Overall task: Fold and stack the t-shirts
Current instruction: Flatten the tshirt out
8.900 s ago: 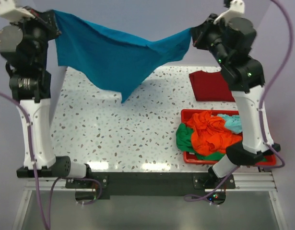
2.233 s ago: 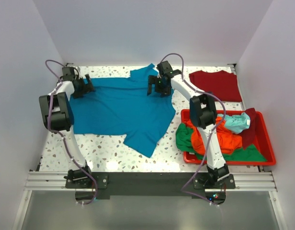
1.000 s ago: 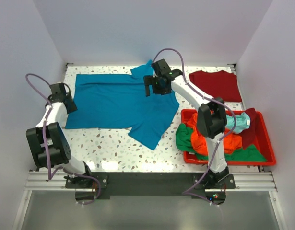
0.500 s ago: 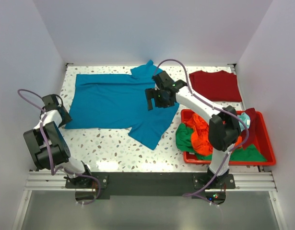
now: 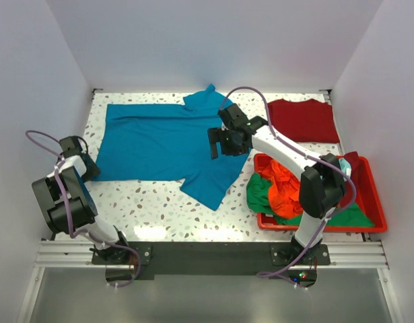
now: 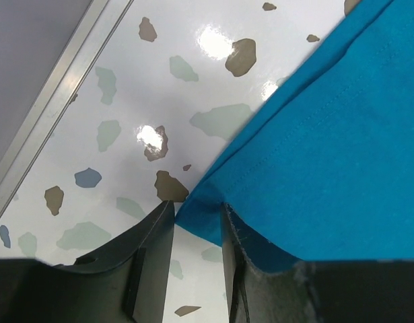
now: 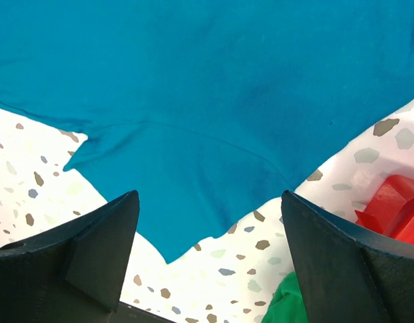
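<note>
Top view: blue t-shirt (image 5: 169, 145) lies spread flat on the tabletop (image 5: 146, 208), front sleeve pointing at us. In the last second the left fingers (image 5: 85, 168) have come back along the left edge to the near-left hem corner. The right fingers (image 5: 215, 149) have stayed above the shirt's right side. We read that as laying-out finished and both arms setting up for the first fold. Dark red t-shirt (image 5: 302, 120) sits folded at the far right. The rest of the shirts are still a heap in the red bin (image 5: 376, 202).

Left wrist: left fingers (image 6: 153, 242) stand a narrow gap apart, straddling the hem corner of the blue t-shirt (image 6: 328, 148). The cloth tip fills the gap and touches both inner faces, but bare tabletop (image 6: 126, 101) still shows between them lower down. So we call it closing on the corner, not yet a pinch.

Right wrist: right fingers (image 7: 99, 256) are spread wide, holding nothing and touching nothing. They hover over the blue t-shirt (image 7: 207, 87) near the sleeve. The red bin (image 7: 395, 208) shows at the frame edge.
</note>
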{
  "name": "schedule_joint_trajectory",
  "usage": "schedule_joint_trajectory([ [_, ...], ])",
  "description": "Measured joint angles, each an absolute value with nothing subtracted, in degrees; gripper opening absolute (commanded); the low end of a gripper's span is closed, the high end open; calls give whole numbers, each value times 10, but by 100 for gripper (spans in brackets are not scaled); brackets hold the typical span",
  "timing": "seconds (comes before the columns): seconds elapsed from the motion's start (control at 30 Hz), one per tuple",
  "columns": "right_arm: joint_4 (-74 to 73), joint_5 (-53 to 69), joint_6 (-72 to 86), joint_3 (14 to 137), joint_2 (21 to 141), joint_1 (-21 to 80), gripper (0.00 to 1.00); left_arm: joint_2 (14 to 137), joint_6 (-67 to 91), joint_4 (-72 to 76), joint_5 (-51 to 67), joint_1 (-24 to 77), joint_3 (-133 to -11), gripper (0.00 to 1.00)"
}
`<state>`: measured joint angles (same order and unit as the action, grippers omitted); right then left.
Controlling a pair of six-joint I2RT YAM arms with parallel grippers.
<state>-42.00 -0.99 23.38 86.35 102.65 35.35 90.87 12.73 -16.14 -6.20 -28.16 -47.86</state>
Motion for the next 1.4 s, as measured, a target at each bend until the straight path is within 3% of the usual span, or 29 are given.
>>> schedule_joint_trajectory([
  [0.17,-420,-10,234,862,1027,354,89,917,127,-159,-62,-282,-479,37],
  [0.27,-418,-10,235,857,1027,354,89,922,128,-153,-59,-284,-479,27],
  [0.43,-417,-10,236,842,1027,354,89,925,129,-143,-53,-285,-479,24],
  [0.77,-415,-21,236,795,1011,382,81,928,129,-137,-42,-285,-481,0],
  [1.03,-413,-21,274,709,1001,495,63,931,128,-138,-40,-285,-484,0],
  [1.4,-393,-25,326,657,1001,522,52,934,128,-135,-35,-286,-486,0],
])
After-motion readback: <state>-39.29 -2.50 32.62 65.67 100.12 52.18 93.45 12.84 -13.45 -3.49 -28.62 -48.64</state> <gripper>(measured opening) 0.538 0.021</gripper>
